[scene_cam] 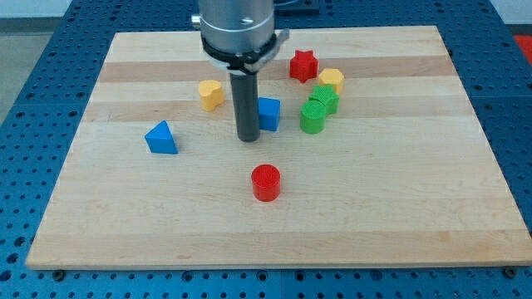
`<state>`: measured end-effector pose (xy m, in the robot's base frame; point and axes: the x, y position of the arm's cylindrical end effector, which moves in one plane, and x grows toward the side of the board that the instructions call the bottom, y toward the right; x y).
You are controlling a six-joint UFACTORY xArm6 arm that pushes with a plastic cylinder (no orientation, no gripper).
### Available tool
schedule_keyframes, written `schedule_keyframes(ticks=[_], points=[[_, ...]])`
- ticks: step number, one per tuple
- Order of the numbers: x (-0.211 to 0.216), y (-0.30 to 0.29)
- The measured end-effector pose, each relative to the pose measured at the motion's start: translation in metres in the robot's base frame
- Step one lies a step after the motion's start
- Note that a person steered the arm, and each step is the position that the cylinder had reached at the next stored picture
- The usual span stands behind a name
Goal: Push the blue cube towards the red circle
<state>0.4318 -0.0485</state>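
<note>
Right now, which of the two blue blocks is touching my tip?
The blue cube, right against my tip on its right; the blue triangle sits apart, far left.

We see our arm come in from the board's top edge, grey cylindrical housing above, straight dark rod hanging upright below it. My tip sits down at the board surface, near the board's middle, slightly toward the top edge.
</note>
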Motion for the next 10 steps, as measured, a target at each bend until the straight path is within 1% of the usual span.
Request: schedule_keyframes(ticks=[3, 4, 6, 7, 9, 10], points=[[-0.063, -0.013], [-0.069, -0.008], [-0.069, 0.009], [-0.069, 0.033], [-0.067, 0.036], [-0.058, 0.036]])
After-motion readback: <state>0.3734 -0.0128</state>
